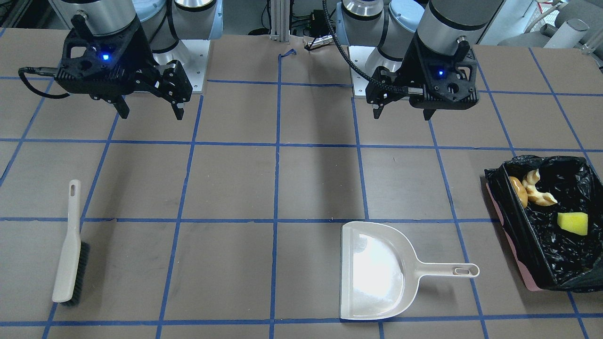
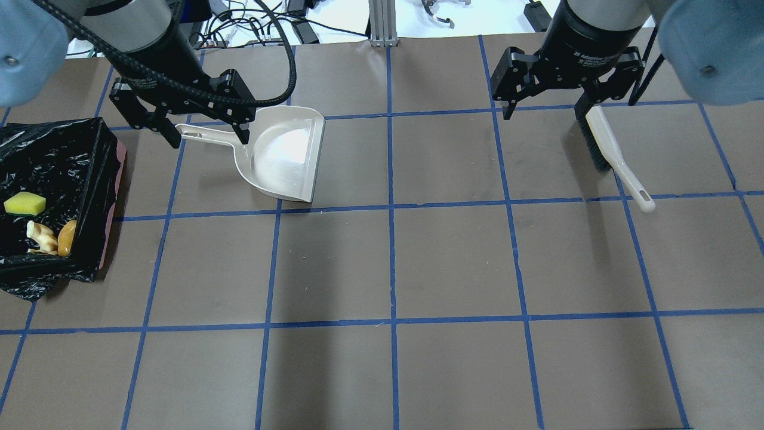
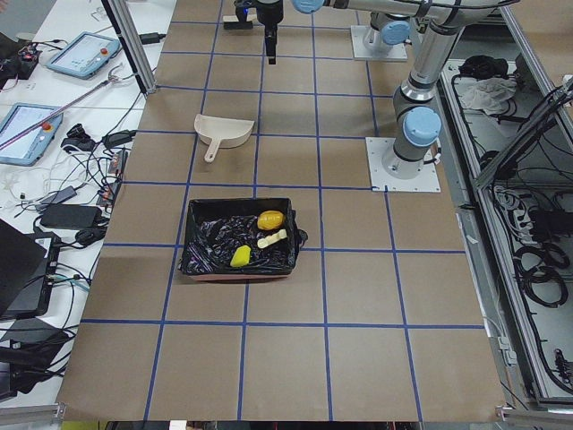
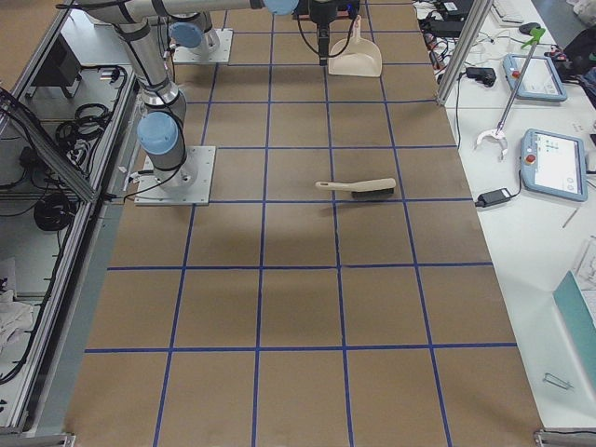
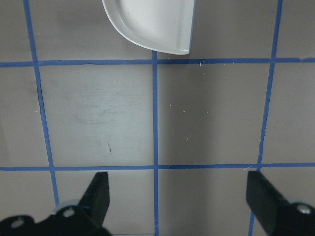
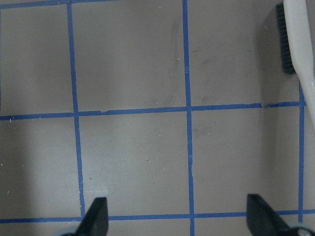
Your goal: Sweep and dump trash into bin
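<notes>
The trash lies inside the bin [image 2: 110,179], a pink box lined with a black bag: a yellow sponge [image 2: 25,203], a pale croissant [image 2: 42,237] and a glossy yellow-brown lump [image 2: 67,236]. The front view shows the same three, sponge [image 1: 572,223], croissant [image 1: 538,192] and lump [image 1: 518,190], in the bin [image 1: 511,240]. My left gripper [image 2: 209,138] hangs open and empty above bare table, short of the beige dustpan [image 2: 280,152]. My right gripper [image 2: 544,112] is open and empty too, raised over bare table to the side of the brush [image 2: 615,155]. Both tools lie flat on the table.
Brown table paper with a blue tape grid covers the whole surface. In the wrist views the dustpan [image 5: 152,24] and the brush [image 6: 295,44] sit at the frame edges. Tablets and cables lie on a white side bench [image 3: 54,107].
</notes>
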